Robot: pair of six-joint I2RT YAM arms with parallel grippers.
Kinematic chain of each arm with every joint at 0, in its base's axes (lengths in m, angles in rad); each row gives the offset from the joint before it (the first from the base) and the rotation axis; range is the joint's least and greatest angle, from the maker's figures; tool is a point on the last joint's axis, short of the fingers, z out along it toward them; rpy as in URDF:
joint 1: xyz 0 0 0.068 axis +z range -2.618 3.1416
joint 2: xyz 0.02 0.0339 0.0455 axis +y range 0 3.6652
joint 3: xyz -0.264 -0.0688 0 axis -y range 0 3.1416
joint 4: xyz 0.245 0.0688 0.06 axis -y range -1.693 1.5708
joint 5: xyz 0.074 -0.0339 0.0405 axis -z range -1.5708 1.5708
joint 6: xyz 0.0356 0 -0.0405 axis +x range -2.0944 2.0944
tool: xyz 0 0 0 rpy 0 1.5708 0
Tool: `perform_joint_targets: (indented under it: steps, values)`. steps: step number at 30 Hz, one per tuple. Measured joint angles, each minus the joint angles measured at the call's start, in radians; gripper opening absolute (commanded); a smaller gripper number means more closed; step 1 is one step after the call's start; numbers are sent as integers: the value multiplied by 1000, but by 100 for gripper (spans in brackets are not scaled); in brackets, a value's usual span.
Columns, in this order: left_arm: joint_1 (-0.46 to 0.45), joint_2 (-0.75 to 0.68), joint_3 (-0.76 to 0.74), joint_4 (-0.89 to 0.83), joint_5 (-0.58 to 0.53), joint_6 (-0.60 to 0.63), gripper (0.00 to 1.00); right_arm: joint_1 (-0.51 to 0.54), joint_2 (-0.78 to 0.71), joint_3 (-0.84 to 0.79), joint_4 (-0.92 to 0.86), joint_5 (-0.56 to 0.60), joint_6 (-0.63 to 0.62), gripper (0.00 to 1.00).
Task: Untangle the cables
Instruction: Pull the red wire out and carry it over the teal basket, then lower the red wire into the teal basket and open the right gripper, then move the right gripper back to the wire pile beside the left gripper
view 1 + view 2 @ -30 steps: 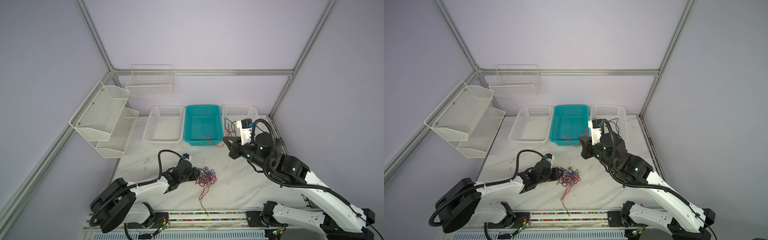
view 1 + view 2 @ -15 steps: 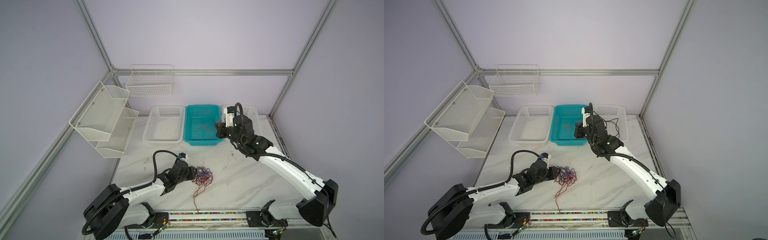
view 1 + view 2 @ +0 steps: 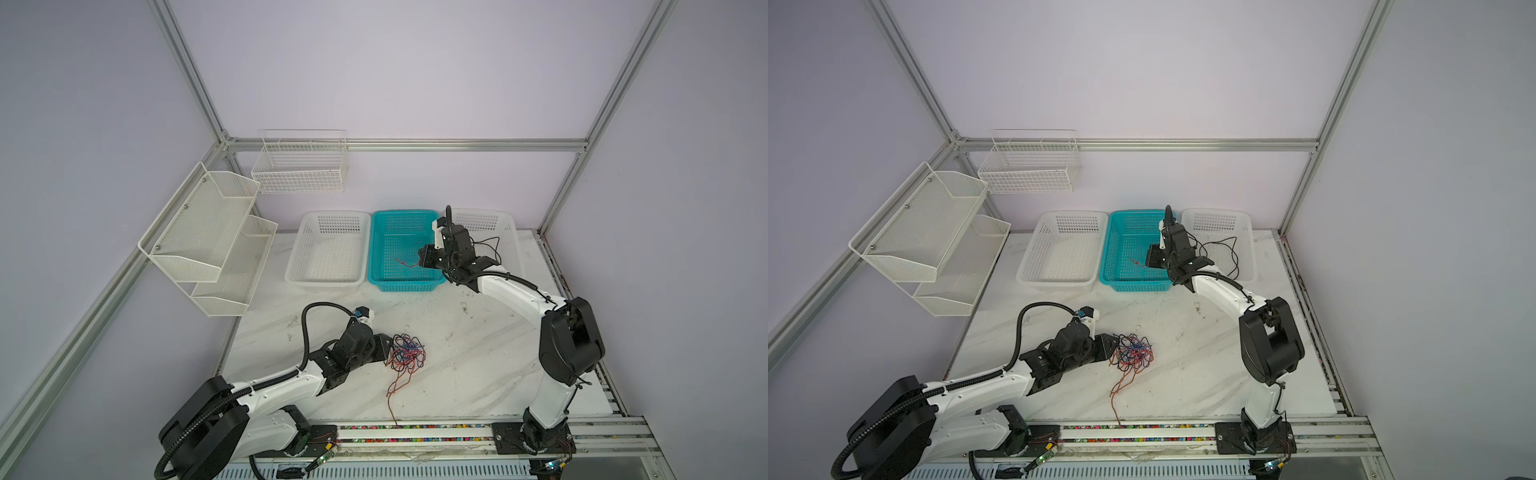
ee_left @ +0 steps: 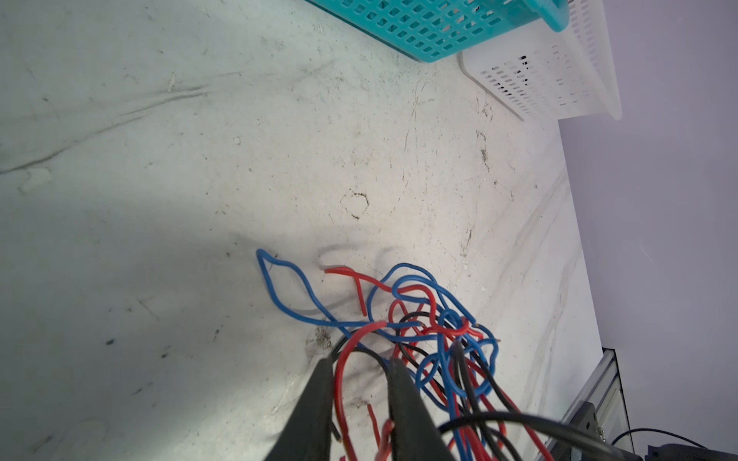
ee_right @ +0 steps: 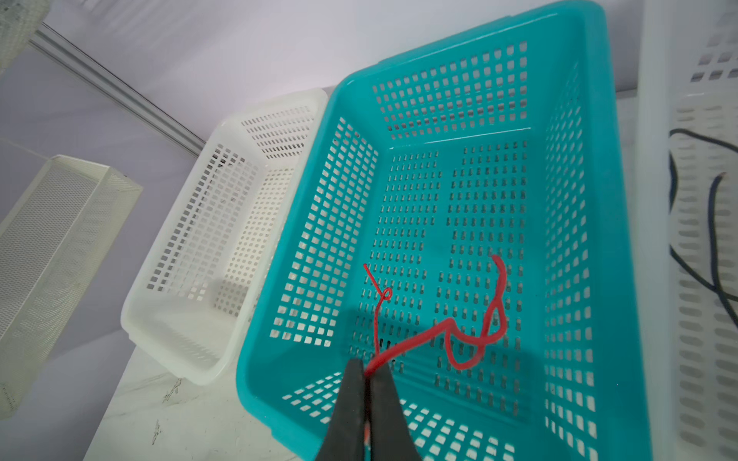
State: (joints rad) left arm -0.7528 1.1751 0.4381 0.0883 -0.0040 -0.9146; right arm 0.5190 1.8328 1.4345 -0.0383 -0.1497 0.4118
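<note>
Pinching a red cable [image 5: 451,339], right fingers [image 5: 351,399] hang over the teal basket [image 5: 319,259]; left fingers [image 4: 319,399], parted, straddle cables [image 4: 439,319].

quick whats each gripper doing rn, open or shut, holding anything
left gripper: jaws open, astride a red loop of the cable tangle, not clamped
right gripper: jaws shut on a lone red cable over the teal basket

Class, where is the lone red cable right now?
In the right wrist view the red cable lies inside the teal basket, middle of three, pinched partway along by the right gripper.
</note>
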Motion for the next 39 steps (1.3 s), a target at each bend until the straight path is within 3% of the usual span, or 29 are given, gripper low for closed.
perform_joint_targets:
  steps: [4,6,14,20,31,39]
  values:
    - [0,-8,-5,-1,0,-5,25,1,58,31,5,-14,3,2]
    - [0,-11,-5,-1,0,-9,25,1,72,37,5,-21,6,12]
    - [0,-27,-5,-5,0,-10,25,1,67,36,2,-23,20,35]
    - [0,-27,-5,-8,0,-10,25,1,-82,-26,-3,28,26,53]
    - [0,-20,-4,-19,0,-9,22,22,-462,-269,27,-4,25,56]
    - [2,-11,-3,-34,1,-7,20,124,-708,-540,0,-58,25,55]
